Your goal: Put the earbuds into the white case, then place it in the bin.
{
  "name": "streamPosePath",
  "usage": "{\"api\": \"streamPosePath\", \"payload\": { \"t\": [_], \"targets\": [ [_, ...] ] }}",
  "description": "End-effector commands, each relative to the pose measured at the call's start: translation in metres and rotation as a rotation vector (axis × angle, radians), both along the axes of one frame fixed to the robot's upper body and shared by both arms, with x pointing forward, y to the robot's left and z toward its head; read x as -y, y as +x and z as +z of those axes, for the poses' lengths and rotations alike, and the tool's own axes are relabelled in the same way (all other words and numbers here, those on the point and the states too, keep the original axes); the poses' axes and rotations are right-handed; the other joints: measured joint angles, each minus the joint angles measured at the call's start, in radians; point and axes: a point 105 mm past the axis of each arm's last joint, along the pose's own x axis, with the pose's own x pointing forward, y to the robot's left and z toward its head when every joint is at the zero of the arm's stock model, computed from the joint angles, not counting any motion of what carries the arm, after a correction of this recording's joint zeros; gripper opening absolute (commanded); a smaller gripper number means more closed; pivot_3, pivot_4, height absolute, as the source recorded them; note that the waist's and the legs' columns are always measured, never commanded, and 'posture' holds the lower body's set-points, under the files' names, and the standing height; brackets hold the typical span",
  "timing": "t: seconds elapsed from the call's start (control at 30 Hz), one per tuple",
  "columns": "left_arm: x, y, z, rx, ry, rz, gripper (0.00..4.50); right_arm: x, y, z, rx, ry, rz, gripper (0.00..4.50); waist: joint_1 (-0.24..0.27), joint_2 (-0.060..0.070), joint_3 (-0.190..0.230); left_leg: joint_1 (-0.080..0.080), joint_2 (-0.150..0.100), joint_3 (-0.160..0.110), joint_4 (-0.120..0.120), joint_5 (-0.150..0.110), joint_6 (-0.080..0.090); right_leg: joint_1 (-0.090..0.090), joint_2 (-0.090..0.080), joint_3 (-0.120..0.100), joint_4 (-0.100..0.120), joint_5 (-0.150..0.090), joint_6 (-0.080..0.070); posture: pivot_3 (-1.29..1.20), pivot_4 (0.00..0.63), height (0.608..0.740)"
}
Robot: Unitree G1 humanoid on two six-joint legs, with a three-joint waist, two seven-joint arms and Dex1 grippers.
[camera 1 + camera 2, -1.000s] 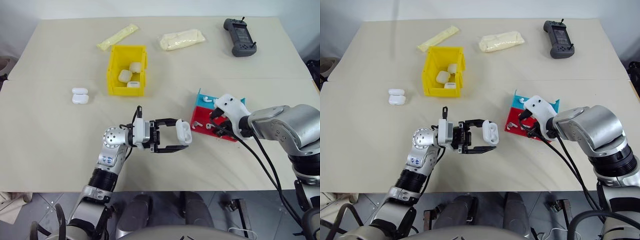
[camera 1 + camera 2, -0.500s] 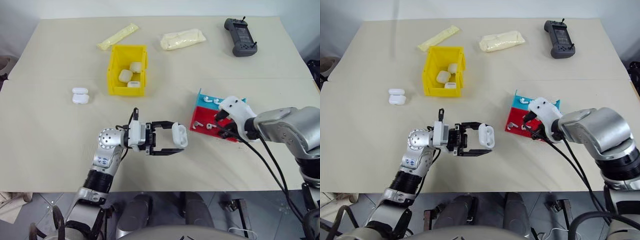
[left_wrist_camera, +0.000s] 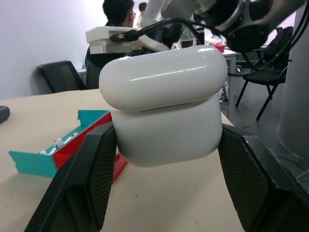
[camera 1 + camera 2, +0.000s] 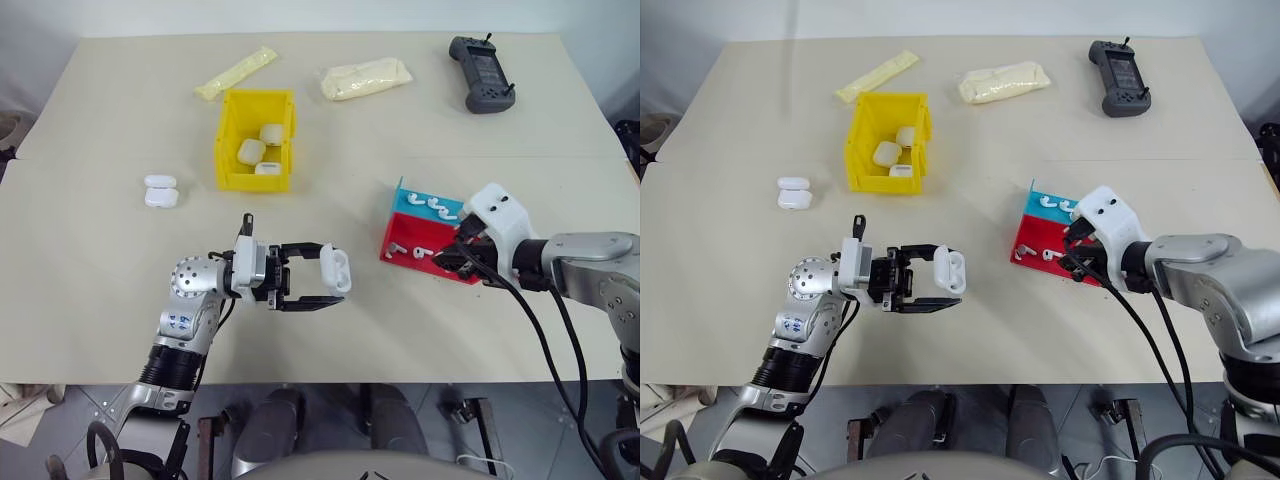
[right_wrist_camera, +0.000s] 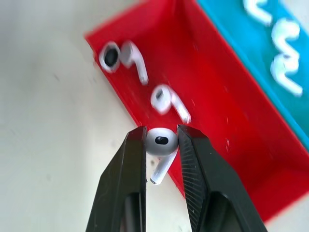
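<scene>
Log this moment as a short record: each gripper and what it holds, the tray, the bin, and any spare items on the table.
left gripper: shut on white case, lid wide open, held above table
right gripper: shut on earbud, over the red compartment
tray: two earbuds lie in the red part, more in the blue part
bin: yellow, holds three white cases
spare case: one, left of the bin
pouches: two, at the far edge
controller: dark, far right corner
</scene>
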Motion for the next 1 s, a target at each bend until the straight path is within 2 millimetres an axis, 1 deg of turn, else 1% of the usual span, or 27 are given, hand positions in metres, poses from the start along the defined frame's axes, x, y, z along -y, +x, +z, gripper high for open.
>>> {"api": "streamPosePath", "payload": {
  "t": [0.03,0.1,0.17,0.23,0.27,0.3,0.47,0.6,0.77,1.0],
  "targets": [
    [0.01,-0.004,0.011,0.015,-0.033,-0.043,2.99,-0.027,-0.009,0.037,0.273,0.271,0.223,0.99,-0.001,0.0,0.0,0.0,0.0,0.0,0.0,0.0,0.0,0.0,0.0,0.0,0.0,0.0,0.0,0.0,0.15,0.74],
    [0.011,-0.006,0.011,0.014,-0.03,-0.058,2.99,-0.034,-0.017,0.047,0.357,0.393,0.284,0.99,-0.002,0.0,0.0,0.0,0.001,0.0,0.0,0.0,0.0,0.001,0.001,0.0,0.0,0.0,0.0,0.0,0.15,0.74],
    [0.012,-0.006,0.011,0.009,-0.031,-0.066,2.99,-0.036,-0.019,0.052,0.396,0.473,0.287,0.99,-0.003,0.0,0.0,0.001,0.0,0.0,0.0,0.0,0.0,0.001,0.0,0.0,0.003,0.0,0.0,0.0,0.15,0.74],
    [0.013,-0.007,0.012,0.006,-0.027,-0.08,2.99,-0.044,-0.027,0.064,0.463,0.605,0.332,0.99,-0.004,0.0,0.0,0.001,0.0,0.0,0.0,0.0,0.0,0.001,0.001,0.0,0.004,0.0,0.0,0.0,0.15,0.74],
    [0.015,-0.006,0.014,-0.001,-0.031,-0.085,2.99,-0.052,-0.039,0.077,0.546,0.72,0.4,0.99,-0.004,0.0,0.0,0.002,0.001,0.0,0.0,0.0,0.0,0.001,0.001,0.0,0.004,0.0,0.0,0.0,0.15,0.74],
    [0.017,-0.005,0.015,-0.004,-0.034,-0.088,2.99,-0.057,-0.046,0.083,0.592,0.786,0.433,0.99,-0.004,0.0,0.0,0.002,0.001,0.0,0.0,0.0,0.0,0.001,0.001,0.0,0.004,0.0,0.0,0.0,0.15,0.74],
    [0.018,-0.002,0.021,-0.014,-0.052,-0.098,2.99,-0.07,-0.056,0.08,0.616,0.845,0.46,0.99,-0.003,0.0,0.0,0.002,0.0,-0.001,0.0,0.0,0.0,0.002,0.001,0.0,0.004,0.0,0.0,0.0,0.15,0.74],
    [0.022,0.0,0.031,-0.006,-0.1,-0.112,2.99,-0.08,-0.065,0.069,0.6,0.865,0.483,0.99,-0.003,0.0,0.0,0.002,0.0,-0.002,0.0,0.0,0.0,0.002,0.001,0.0,0.004,0.0,0.0,0.0,0.15,0.74],
    [0.025,-0.002,0.037,0.006,-0.127,-0.138,2.99,-0.085,-0.064,0.063,0.604,0.878,0.48,0.99,-0.005,0.001,0.0,0.002,0.0,-0.001,0.0,0.0,-0.001,0.001,0.001,0.0,0.004,0.0,0.0,0.0,0.15,0.74],
    [0.026,-0.003,0.038,0.008,-0.13,-0.145,2.99,-0.084,-0.058,0.055,0.621,0.882,0.446,0.99,-0.003,0.001,0.0,0.002,0.0,-0.001,0.0,0.0,-0.001,0.001,0.001,0.0,0.004,0.0,0.0,0.0,0.15,0.74]
  ]
}}
